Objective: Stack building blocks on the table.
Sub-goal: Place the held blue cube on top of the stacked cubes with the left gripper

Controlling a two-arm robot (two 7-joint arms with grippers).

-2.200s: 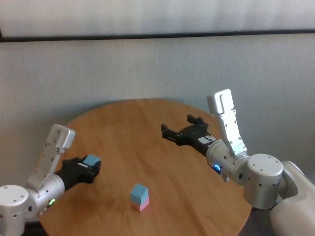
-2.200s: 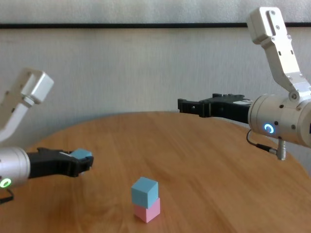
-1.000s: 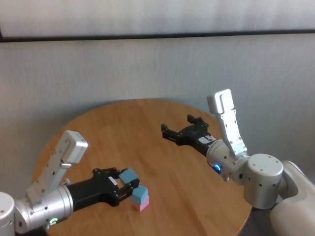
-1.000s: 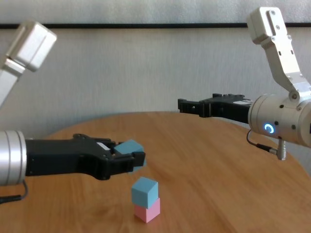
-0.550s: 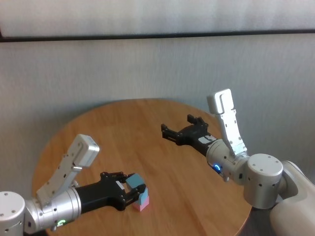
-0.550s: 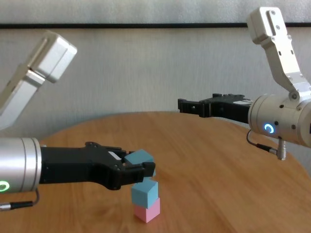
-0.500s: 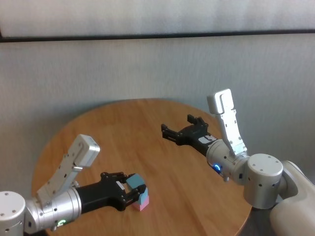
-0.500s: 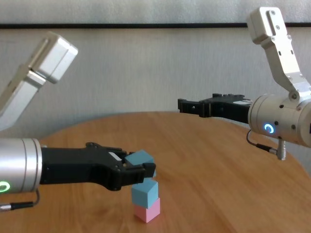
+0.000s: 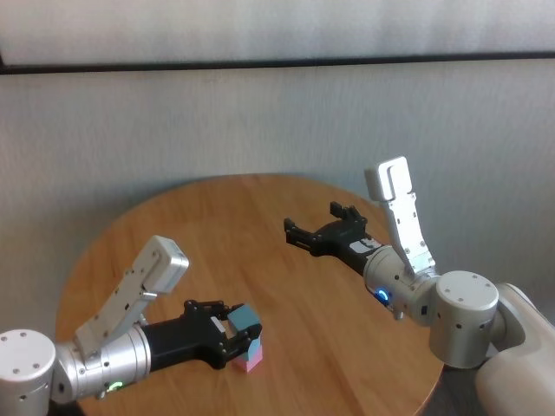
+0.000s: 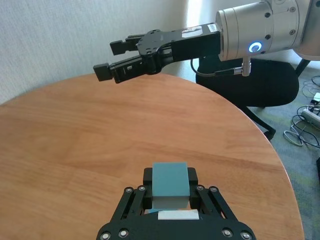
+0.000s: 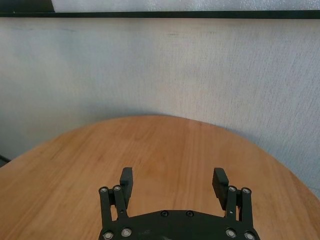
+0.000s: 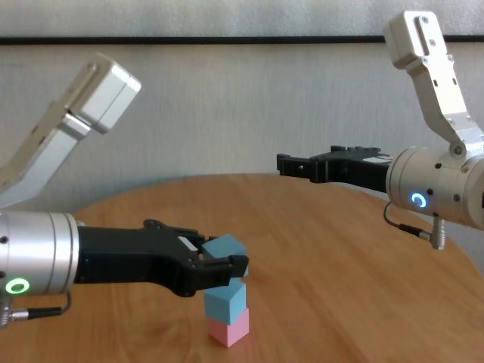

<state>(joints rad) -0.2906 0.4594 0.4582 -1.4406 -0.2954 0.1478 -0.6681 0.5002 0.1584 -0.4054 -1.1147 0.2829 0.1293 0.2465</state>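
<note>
A light blue block (image 12: 225, 302) sits on a pink block (image 12: 229, 331) near the front of the round wooden table (image 12: 340, 249). My left gripper (image 12: 227, 257) is shut on a second light blue block (image 12: 224, 246) and holds it just above that stack, slightly tilted. In the head view the held block (image 9: 245, 318) covers most of the stack, and the pink block (image 9: 250, 362) and part of the lower light blue one show beneath it. The left wrist view shows the held block (image 10: 170, 180) between the fingers. My right gripper (image 12: 291, 165) hovers open and empty over the table's far right.
A pale wall stands close behind the table. In the left wrist view a dark office chair (image 10: 250, 80) and floor cables (image 10: 300, 132) lie beyond the table's right edge. My right gripper (image 11: 173, 176) hangs over bare wood (image 11: 175, 145).
My left arm has carried the light blue block from the table's left side to just above the blue-on-pink stack. The right arm has not moved.
</note>
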